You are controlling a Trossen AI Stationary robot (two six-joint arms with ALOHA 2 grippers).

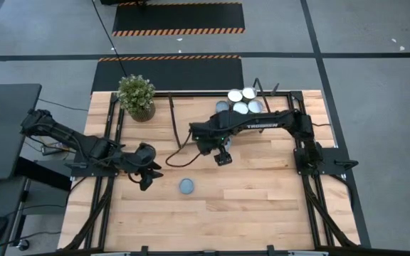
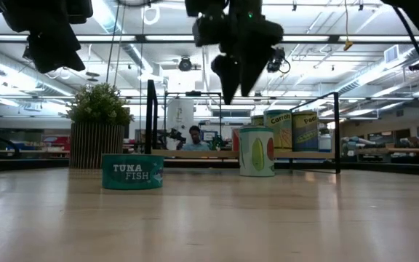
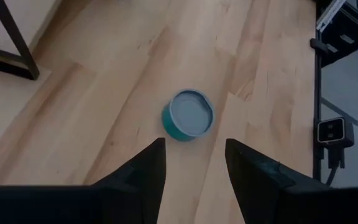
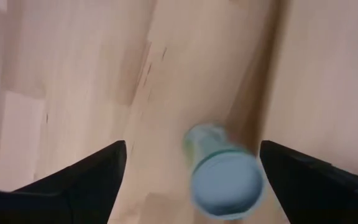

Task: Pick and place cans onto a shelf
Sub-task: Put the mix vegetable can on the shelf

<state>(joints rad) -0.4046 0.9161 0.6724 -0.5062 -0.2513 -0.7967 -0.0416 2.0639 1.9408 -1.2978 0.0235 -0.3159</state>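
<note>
A flat teal tuna can [image 1: 186, 186] with a blue-grey top stands on its base on the table; it also shows in the low view [image 2: 132, 171] and in the left wrist view [image 3: 188, 116]. My left gripper [image 1: 148, 176] is open to the can's left, above the table, with the can ahead of its fingers [image 3: 194, 168]. My right gripper [image 1: 223, 158] is open and empty, raised above the table's middle [image 2: 231, 73]. Its wrist view shows a blurred teal can [image 4: 224, 180] below, between the spread fingers. Several cans [image 1: 242, 101] stand on the shelf [image 1: 269, 107] at the far edge.
A potted plant [image 1: 136, 97] stands at the far left of the table. A white and green can [image 2: 257, 151] stands in front of the shelf's labelled cans [image 2: 291, 131]. The shelf's black wire frame [image 2: 151, 116] rises at the back. Bare wood lies along the near edge [image 1: 248, 213].
</note>
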